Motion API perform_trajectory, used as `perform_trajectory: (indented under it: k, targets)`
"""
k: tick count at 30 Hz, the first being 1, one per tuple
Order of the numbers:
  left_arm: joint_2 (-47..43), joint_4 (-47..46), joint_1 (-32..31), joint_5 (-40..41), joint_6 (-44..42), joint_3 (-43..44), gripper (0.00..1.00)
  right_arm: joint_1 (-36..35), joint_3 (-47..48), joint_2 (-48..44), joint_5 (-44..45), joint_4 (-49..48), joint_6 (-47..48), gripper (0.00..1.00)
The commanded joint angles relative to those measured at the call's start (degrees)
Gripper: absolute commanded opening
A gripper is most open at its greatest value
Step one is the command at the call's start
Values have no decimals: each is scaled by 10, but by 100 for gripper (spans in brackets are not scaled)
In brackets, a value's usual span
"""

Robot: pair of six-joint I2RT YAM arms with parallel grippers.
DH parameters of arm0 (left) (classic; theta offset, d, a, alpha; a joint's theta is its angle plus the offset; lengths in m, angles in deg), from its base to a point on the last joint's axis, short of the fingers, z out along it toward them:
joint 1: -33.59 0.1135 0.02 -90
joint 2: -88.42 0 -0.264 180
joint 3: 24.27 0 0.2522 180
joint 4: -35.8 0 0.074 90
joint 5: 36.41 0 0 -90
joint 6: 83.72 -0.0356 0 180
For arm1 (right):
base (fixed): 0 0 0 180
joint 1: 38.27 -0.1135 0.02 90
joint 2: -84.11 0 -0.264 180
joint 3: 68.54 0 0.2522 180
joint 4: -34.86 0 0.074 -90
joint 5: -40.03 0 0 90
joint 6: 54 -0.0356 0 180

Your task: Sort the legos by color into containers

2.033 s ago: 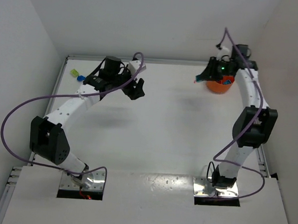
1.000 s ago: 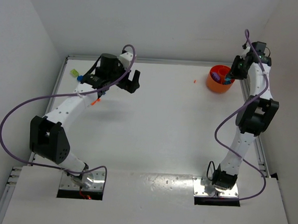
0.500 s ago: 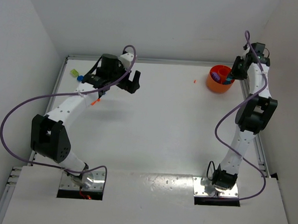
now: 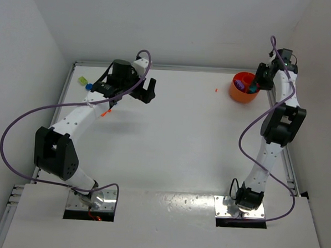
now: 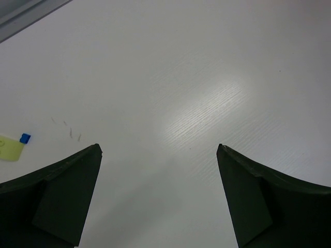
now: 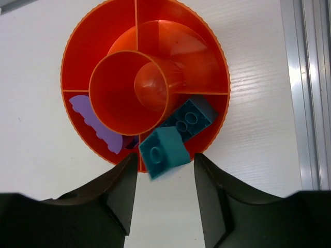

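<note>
**A:** Where is your right gripper [image 6: 166, 156] at this moment?

**B:** You have it over the far right corner of the white table [image 4: 175, 141], just above the small round orange plastic bowl [image 6: 83, 51], which inner walls split into compartments. Its jaws stand parted. A small teal-blue plastic brick [image 6: 163, 153] sits tilted between the tips, over the bowl's rim (it looks loose to me, not pinched).

**A:** What lies inside the bowl?

**B:** You can see a darker blue plastic brick [image 6: 189, 119] in the compartment right beside the teal one. A flat purple plastic piece [image 6: 95, 121] lies in the compartment next to that.

**A:** And your left gripper [image 5: 159, 148]?

**B:** Its jaws are spread wide above the tabletop, toward the far left of the table.

**A:** Which bricks are out on the table?

**B:** By the far left corner you have a tiny blue plastic brick [image 4: 90, 87] just beside a pale yellow-green plastic piece [image 4: 82, 81]. A tiny orange-red plastic brick [image 4: 105, 113] lies close to the left arm [image 4: 77, 116]. A second orange-red brick [image 4: 216, 90] lies near the far edge, a little inward from the bowl.
</note>
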State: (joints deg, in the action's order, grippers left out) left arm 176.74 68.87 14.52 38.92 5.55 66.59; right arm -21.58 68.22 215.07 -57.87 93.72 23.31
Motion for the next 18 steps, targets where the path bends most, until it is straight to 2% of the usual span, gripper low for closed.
perform_trajectory:
  k: [1, 8, 14, 18]
  targets:
    - [4, -17, 3, 3, 11, 14, 100, 2, 29, -1, 4, -12, -6, 49]
    - [-2, -17, 3, 3, 6, 8, 100, 2, 29, -1, -6, -12, -6, 51]
    - [-7, -23, 31, -10, 15, 2, 100, 2, -35, -86, -85, -46, -11, 51]
    - [-2, -23, 56, -54, 35, 2, 100, -15, -90, -154, -108, -66, 5, 50]
